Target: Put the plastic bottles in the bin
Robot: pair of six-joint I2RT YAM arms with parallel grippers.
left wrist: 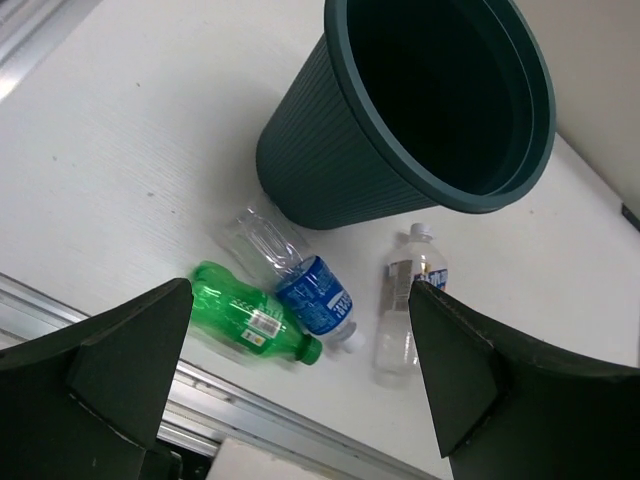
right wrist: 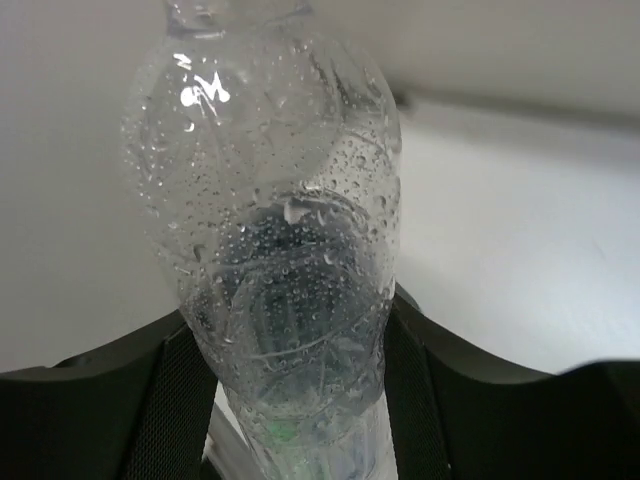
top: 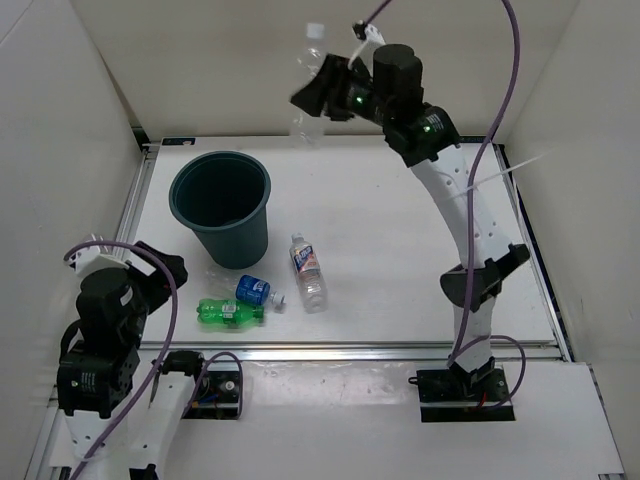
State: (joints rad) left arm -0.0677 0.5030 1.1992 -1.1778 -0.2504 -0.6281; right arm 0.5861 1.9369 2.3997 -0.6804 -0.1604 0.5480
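My right gripper [top: 318,88] is shut on the plain clear bottle [top: 308,85] and holds it upright high above the table's far edge; the bottle, beaded with droplets, fills the right wrist view [right wrist: 270,250]. The teal-grey bin [top: 222,205] stands upright at the left of the table and shows in the left wrist view [left wrist: 400,120]. In front of it lie the green bottle [top: 228,312], the blue-label bottle [top: 256,291] and the white/red/blue-label bottle [top: 310,272]. My left gripper [left wrist: 300,370] is open and empty, raised at the near left to the left of the green bottle [left wrist: 250,322] and blue-label bottle [left wrist: 315,295].
An aluminium rail [top: 350,350] runs along the table's near edge. White walls close in the left, back and right sides. A purple cable [top: 505,70] loops above the right arm.
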